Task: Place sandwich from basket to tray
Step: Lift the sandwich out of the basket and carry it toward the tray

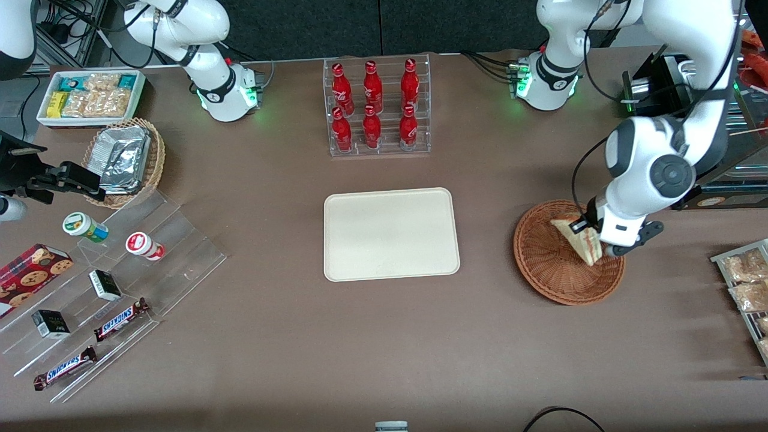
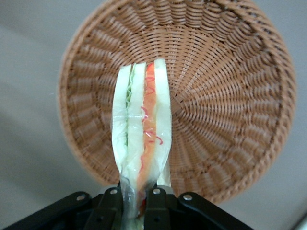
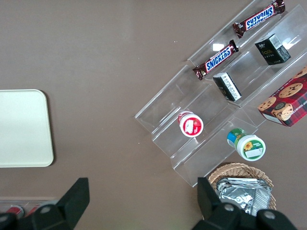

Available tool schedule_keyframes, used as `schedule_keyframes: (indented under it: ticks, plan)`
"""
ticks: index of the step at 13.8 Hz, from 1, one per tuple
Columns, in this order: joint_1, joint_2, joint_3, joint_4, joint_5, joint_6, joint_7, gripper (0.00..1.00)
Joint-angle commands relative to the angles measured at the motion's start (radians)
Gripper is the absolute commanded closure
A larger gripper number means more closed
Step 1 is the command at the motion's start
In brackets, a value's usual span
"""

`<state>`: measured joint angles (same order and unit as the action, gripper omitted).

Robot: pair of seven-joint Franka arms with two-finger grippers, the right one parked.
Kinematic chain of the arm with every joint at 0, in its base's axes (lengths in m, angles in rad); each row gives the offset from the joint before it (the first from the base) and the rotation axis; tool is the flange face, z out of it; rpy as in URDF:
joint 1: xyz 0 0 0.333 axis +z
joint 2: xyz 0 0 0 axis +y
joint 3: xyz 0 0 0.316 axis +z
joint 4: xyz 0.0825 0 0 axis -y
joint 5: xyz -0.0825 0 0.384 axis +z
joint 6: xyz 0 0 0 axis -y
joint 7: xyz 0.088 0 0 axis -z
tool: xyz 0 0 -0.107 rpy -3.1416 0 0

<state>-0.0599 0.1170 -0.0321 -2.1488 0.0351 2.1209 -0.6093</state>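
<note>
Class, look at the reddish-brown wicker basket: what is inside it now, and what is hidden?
Nothing lies in the basket: its woven floor shows bare. The gripper, shut on the sandwich, holds it above the basket. The strip of floor under the sandwich is covered.

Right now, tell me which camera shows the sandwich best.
The left wrist view: the sandwich is near the middle of it, layers facing the camera, pinched by the gripper above the basket. The front view shows only a small wedge beside the arm. The right wrist view shows none of it.
</note>
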Motion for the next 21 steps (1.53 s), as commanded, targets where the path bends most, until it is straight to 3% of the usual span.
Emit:
schedule_keyframes:
  ticks: [1,4,10,16,21]
  plan:
    - [-0.034,-0.071,-0.002,0.097,0.022,-0.195,-0.001,1.00]
    - [-0.122,-0.059,-0.005,0.248,0.012,-0.347,-0.009,1.00]
    - [-0.375,-0.025,-0.005,0.332,0.002,-0.352,-0.029,1.00]
    - [-0.572,0.243,-0.006,0.581,-0.110,-0.323,-0.114,1.00]
    - [-0.685,0.432,-0.005,0.662,-0.104,-0.172,-0.210,1.00]
